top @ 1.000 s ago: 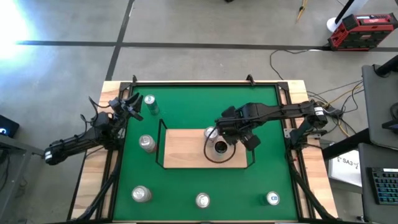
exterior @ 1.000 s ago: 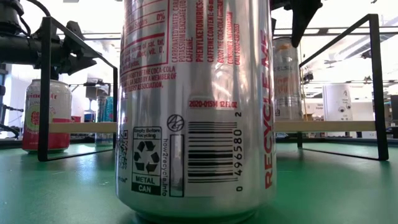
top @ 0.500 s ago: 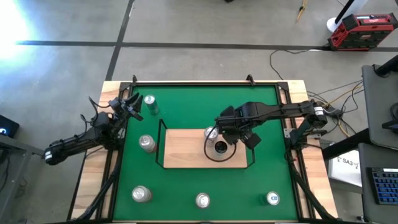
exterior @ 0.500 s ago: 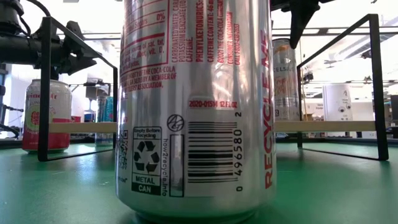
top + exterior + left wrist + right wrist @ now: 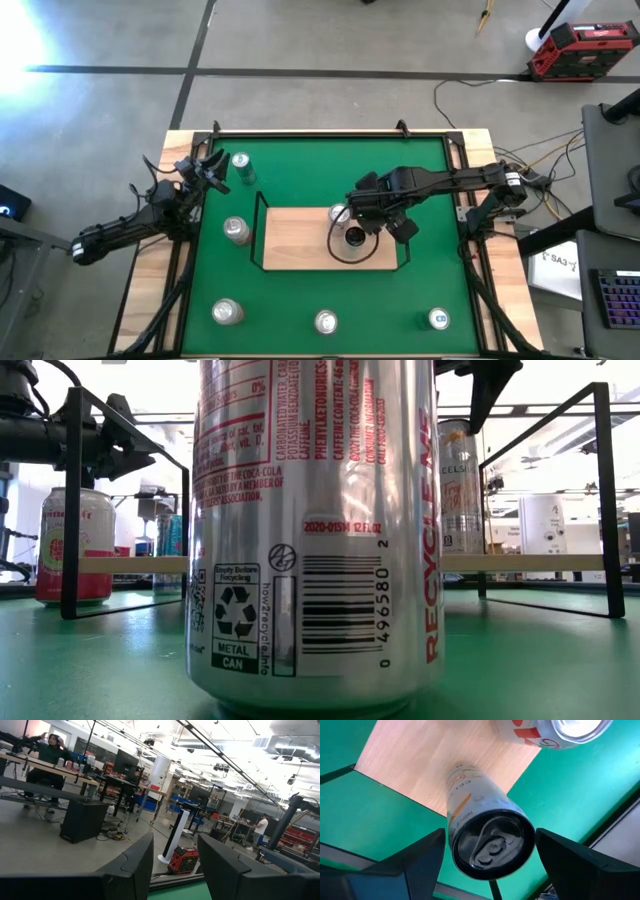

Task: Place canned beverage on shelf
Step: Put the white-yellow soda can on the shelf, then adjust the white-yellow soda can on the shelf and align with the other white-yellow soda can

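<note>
While your right gripper (image 5: 378, 211) hovers over the shelf (image 5: 300, 240), its fingers (image 5: 415, 860) stand spread on either side of a tall slim can (image 5: 480, 825) without touching it. That can stands upright on the wood board, near the far right part, beside a second can (image 5: 340, 213). Your left gripper (image 5: 210, 170) waits at the table's left edge, fingers apart, holding nothing.

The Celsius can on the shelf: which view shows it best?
The right wrist view: the Celsius can stands upright on the shelf between the open right tool fingers. The high view shows only its top; the low view, part of its side.
</note>
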